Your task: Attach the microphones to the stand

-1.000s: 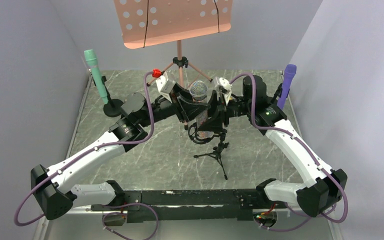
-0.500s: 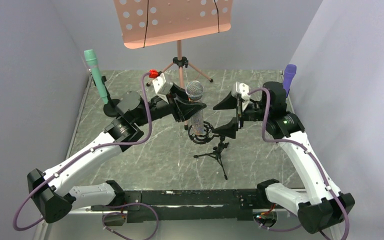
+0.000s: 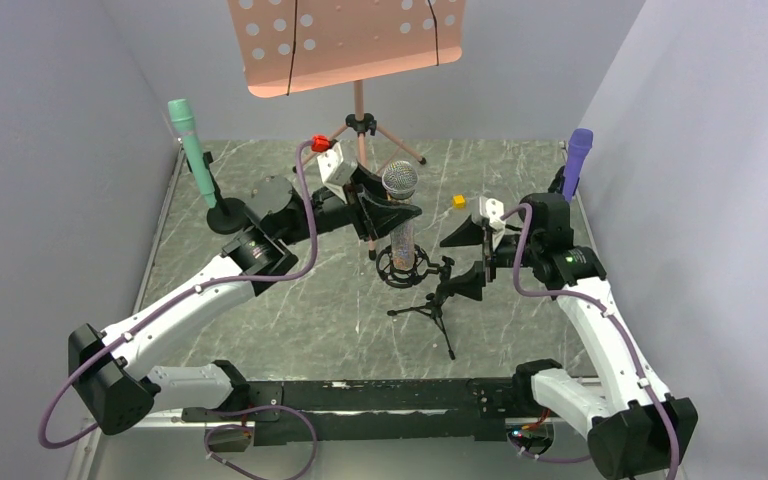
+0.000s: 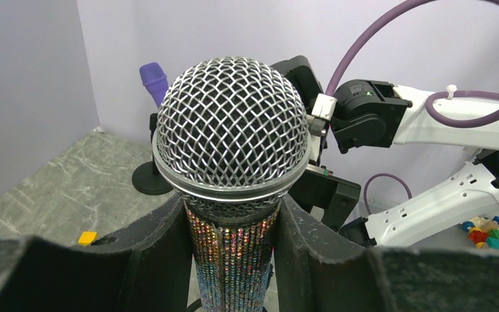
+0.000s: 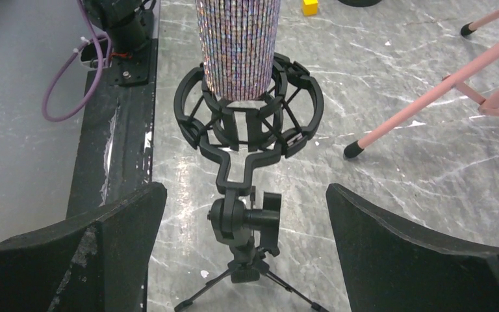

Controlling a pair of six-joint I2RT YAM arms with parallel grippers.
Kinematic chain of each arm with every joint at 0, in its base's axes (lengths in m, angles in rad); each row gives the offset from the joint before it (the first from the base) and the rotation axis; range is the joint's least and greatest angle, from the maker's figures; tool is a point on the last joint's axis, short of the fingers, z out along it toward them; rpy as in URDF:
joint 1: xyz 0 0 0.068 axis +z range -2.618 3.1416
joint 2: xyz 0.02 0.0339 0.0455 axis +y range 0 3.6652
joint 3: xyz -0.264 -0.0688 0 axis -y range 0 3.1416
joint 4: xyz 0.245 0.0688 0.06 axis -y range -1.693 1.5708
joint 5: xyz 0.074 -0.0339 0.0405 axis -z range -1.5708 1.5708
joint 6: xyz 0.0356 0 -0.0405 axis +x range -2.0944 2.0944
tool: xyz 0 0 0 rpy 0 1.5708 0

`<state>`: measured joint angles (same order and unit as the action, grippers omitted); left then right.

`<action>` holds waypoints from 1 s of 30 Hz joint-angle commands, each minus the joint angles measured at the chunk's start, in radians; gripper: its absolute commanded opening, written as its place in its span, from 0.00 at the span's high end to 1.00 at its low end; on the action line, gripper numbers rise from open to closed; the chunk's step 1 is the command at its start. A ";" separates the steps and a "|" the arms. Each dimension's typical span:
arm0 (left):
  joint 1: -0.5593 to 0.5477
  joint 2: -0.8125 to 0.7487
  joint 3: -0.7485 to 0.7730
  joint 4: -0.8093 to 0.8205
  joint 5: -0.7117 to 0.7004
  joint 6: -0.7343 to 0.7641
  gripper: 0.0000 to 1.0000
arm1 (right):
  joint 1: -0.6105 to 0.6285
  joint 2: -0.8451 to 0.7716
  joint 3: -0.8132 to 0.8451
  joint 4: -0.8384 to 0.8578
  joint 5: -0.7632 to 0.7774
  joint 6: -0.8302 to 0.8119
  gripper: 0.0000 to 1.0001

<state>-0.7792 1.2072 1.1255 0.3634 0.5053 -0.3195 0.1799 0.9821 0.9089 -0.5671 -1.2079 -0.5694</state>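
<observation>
Shock mount (image 3: 403,268): one microphone (image 3: 400,238) stands in it, second microphone (image 3: 192,150) back-left of it, third microphone (image 3: 576,165) back-right, music stand (image 3: 345,40) behind.

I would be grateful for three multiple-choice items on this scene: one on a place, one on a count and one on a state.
1. Where does the lower end of the glittery silver microphone sit?
A. In the black shock mount
B. Flat on the table
C. On the music stand's tray

2. How many microphones show in the top view?
A. Two
B. Three
C. Four

3. How is the right gripper?
A. Shut on the tripod
B. Shut on a microphone
C. Open, holding nothing

Answers:
1 A: the right wrist view shows its body entering the ring.
2 B: the silver one, the mint green microphone and the purple microphone.
3 C: its jaws stand wide apart, touching nothing.
</observation>
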 commanded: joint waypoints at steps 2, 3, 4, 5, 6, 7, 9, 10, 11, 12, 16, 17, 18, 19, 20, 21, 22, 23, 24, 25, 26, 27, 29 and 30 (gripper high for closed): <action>0.003 -0.009 -0.006 0.126 0.015 -0.013 1.00 | -0.047 -0.034 -0.026 -0.017 -0.075 -0.083 0.00; 0.003 -0.009 -0.014 0.134 0.016 -0.010 1.00 | -0.052 -0.035 -0.030 -0.029 -0.077 -0.095 0.00; 0.002 -0.009 -0.021 0.142 0.017 -0.006 1.00 | -0.057 -0.036 -0.035 -0.039 -0.080 -0.108 0.00; 0.003 -0.010 -0.031 0.150 0.016 -0.005 1.00 | -0.060 -0.034 -0.039 -0.047 -0.080 -0.118 0.00; 0.002 -0.013 -0.040 0.154 0.015 -0.003 1.00 | -0.062 -0.035 -0.042 -0.058 -0.079 -0.128 0.00; 0.003 -0.014 -0.051 0.156 0.016 -0.001 1.00 | -0.065 -0.033 -0.042 -0.067 -0.080 -0.140 0.00; 0.002 -0.022 -0.069 0.161 0.016 0.001 1.00 | -0.070 -0.030 -0.044 -0.068 -0.087 -0.143 0.00; 0.003 -0.027 -0.078 0.161 0.014 0.002 1.00 | -0.072 -0.028 -0.045 -0.067 -0.091 -0.142 0.00; 0.002 -0.033 -0.087 0.162 0.012 0.003 1.00 | -0.072 -0.027 -0.047 -0.064 -0.092 -0.140 0.00; 0.002 -0.038 -0.095 0.163 0.011 0.006 1.00 | -0.074 -0.029 -0.051 -0.061 -0.093 -0.139 0.00; 0.006 -0.050 -0.114 0.178 0.017 0.005 1.00 | -0.074 -0.031 -0.067 -0.046 -0.086 -0.139 0.00; 0.006 -0.050 -0.117 0.184 0.020 0.000 1.00 | -0.074 -0.026 -0.067 -0.050 -0.085 -0.144 0.00; 0.006 -0.050 -0.119 0.191 0.027 -0.003 1.00 | -0.074 -0.022 -0.066 -0.061 -0.084 -0.154 0.00; 0.005 -0.050 -0.122 0.195 0.034 -0.006 1.00 | -0.074 -0.017 -0.064 -0.067 -0.082 -0.163 0.00; 0.005 -0.050 -0.123 0.196 0.040 -0.008 1.00 | -0.074 -0.015 -0.064 -0.069 -0.081 -0.164 0.00; 0.005 -0.052 -0.122 0.189 0.047 -0.005 1.00 | -0.074 -0.012 -0.064 -0.070 -0.078 -0.165 0.00; 0.005 -0.054 -0.119 0.179 0.055 0.001 1.00 | -0.074 -0.010 -0.064 -0.070 -0.079 -0.165 0.00; 0.006 -0.056 -0.113 0.158 0.063 0.010 1.00 | -0.073 -0.010 -0.065 -0.068 -0.080 -0.165 0.00; 0.007 -0.059 -0.105 0.131 0.067 0.021 1.00 | -0.075 -0.010 -0.067 -0.066 -0.081 -0.163 0.00; 0.008 -0.060 -0.094 0.104 0.070 0.032 1.00 | -0.075 -0.010 -0.069 -0.062 -0.081 -0.161 0.00; 0.009 -0.060 -0.085 0.072 0.071 0.039 1.00 | -0.074 -0.010 -0.072 -0.056 -0.081 -0.158 0.00; 0.011 -0.059 -0.077 0.051 0.073 0.042 1.00 | -0.074 -0.011 -0.075 -0.050 -0.080 -0.152 0.00; 0.012 -0.053 -0.066 0.028 0.079 0.044 1.00 | -0.074 -0.010 -0.080 -0.039 -0.073 -0.146 0.00; 0.014 -0.048 -0.061 0.019 0.080 0.043 1.00 | -0.074 -0.008 -0.084 -0.033 -0.069 -0.145 0.00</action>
<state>-0.7723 1.1645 1.0252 0.4747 0.5381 -0.2970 0.1097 0.9741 0.8368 -0.6353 -1.2583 -0.6994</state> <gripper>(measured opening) 0.446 0.995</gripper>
